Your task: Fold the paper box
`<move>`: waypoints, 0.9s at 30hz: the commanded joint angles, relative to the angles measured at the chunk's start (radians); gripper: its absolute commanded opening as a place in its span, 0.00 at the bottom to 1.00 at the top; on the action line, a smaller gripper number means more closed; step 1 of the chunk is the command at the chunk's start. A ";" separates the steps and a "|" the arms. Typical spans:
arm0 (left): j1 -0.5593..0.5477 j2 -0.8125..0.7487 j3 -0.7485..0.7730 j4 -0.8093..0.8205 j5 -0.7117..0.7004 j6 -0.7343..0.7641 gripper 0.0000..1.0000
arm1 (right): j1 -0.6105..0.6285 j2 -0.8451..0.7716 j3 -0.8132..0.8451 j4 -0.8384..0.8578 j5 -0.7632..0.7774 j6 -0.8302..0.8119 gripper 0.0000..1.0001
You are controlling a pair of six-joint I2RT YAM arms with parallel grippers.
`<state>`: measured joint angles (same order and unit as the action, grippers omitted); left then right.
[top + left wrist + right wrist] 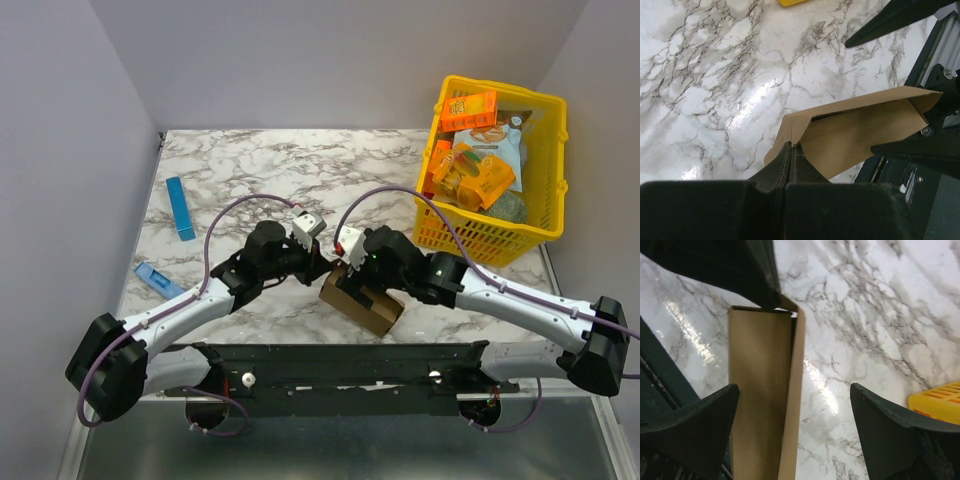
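Note:
The paper box (362,303), plain brown cardboard and partly folded, lies at the table's near edge between the two arms. My left gripper (322,262) comes in from the left. In the left wrist view its jaws (791,146) are pressed together on the edge of a flap of the box (865,130). My right gripper (348,272) is over the box's left end. In the right wrist view it (794,387) is wide open, one finger over the box (760,390) and the other over bare marble. The left fingers (740,265) show at the box's far end.
A yellow basket (548,190) with orange snack boxes (470,108) stands at the back right. A slim blue bar (180,208) and a second blue item (158,280) lie on the left. The black mounting rail (330,365) runs just in front of the box.

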<state>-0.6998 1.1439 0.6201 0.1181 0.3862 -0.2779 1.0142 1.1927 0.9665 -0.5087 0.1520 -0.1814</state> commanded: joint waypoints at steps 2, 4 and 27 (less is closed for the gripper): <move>-0.016 -0.022 -0.006 0.055 -0.033 0.042 0.00 | -0.002 0.053 0.031 -0.062 -0.124 0.028 1.00; -0.020 -0.030 -0.013 0.058 -0.053 0.048 0.00 | -0.002 0.071 0.037 -0.059 -0.141 0.069 1.00; -0.058 -0.059 -0.043 0.078 -0.174 0.062 0.00 | -0.002 0.105 -0.074 -0.001 0.021 0.167 0.68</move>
<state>-0.7502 1.0973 0.5755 0.1848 0.2729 -0.2241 1.0142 1.2926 0.9104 -0.5236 0.1051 -0.0483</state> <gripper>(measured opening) 0.009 0.779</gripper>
